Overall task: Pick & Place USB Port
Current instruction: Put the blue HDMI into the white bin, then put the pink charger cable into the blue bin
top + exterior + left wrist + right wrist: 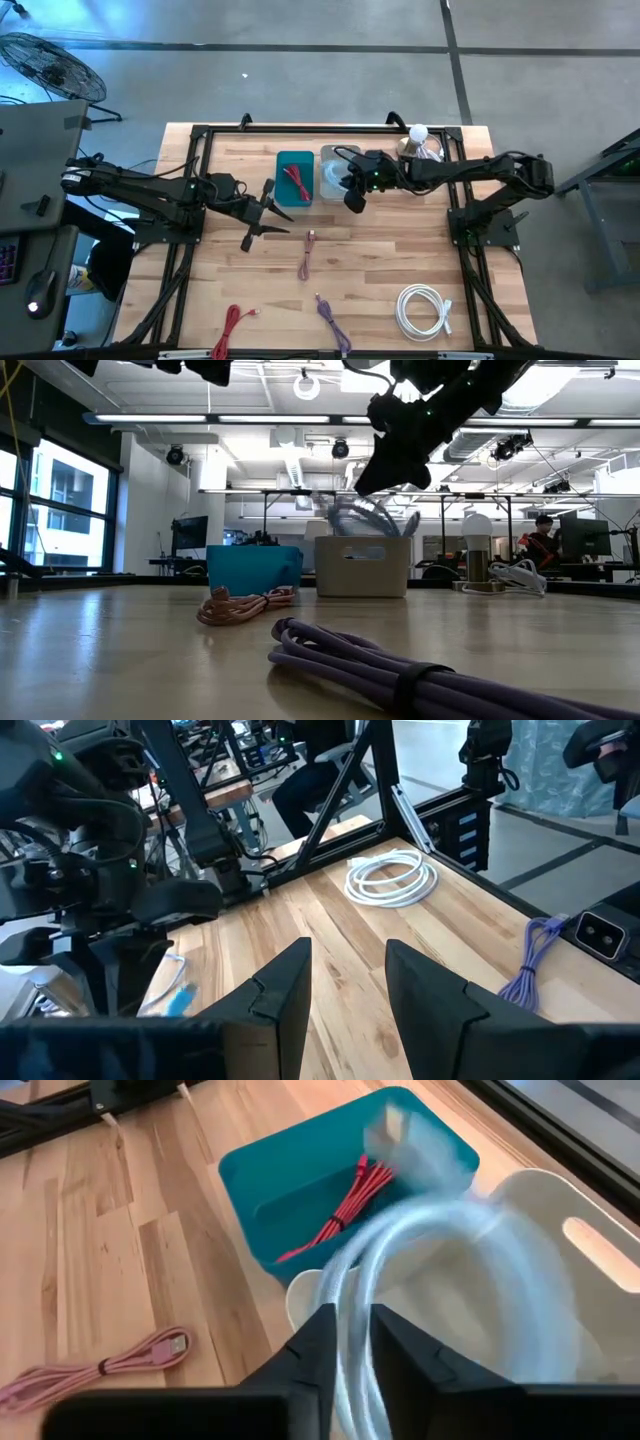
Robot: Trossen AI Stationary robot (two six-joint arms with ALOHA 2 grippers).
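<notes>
1. Right pincer [352, 196] up near top centre of the overhead shot, hanging right over the white bin [336, 172], which sits close beside the teal bin [294, 176] on its left.
2. Pale, see-through cable coil [400, 1295] directly under and ahead of that pincer: loop blurred, looks like it's dropping into the white bin's mouth. Loop stands roughly on edge, one strand running up between the fingers [311, 1348].
3. Right pincer only a narrow crack open. Cable strand sits in that gap, but can't tell if it's clamped or already slipping free. Guess: letting go.
4. Low view agrees: cable [365, 515] poking above the rim of the white bin [362, 566], pincer [395, 455] just above it.
5. Teal bin already has a red cable [345, 1205] lying in it.
6. Left pincer [262, 213] parked mid-left over bare bench [380, 260], about half open, nothing in it.
7. Leftovers on the bench: pink cable [308, 254] just below centre, closest to the left pincer; purple cable [331, 318] and red cable [231, 330] along the bottom edge; white cable coil [423, 309] bottom right, nearer the right arm's side.
8. Pink one lies long axis top-to-bottom in the overhead shot, so looks like the easy next grab for the left arm.
</notes>
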